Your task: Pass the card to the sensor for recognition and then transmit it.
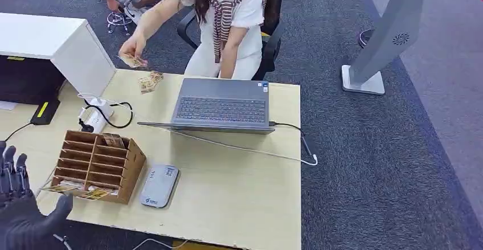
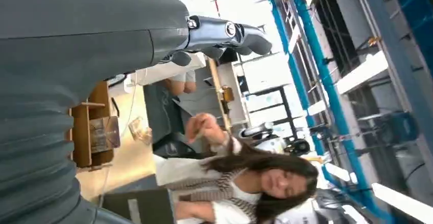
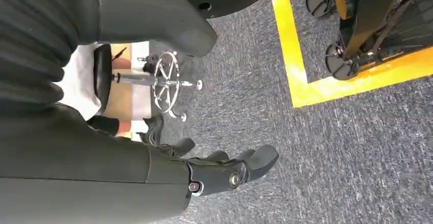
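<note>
Several cards sit in a wooden slotted organizer (image 1: 97, 164) on the desk's left side; one (image 1: 94, 193) sticks out of a bottom slot. The grey flat sensor (image 1: 159, 185) lies just right of the organizer. My left hand (image 1: 23, 210) hovers at the desk's near-left corner, fingers spread, holding nothing; its fingers (image 2: 230, 32) are extended toward the desk's far side. A seated person across the desk holds a card (image 1: 132, 61) over the far-left edge, above a few loose cards (image 1: 150, 82). My right hand (image 3: 168, 170) hangs over the carpet, holding nothing.
An open laptop (image 1: 222, 109) takes up the desk's far middle, its cable running to the right edge. A power strip (image 1: 94, 119) with a black cord lies behind the organizer. A white cabinet (image 1: 62, 45) stands far left, a grey stand (image 1: 387, 39) on the carpet right.
</note>
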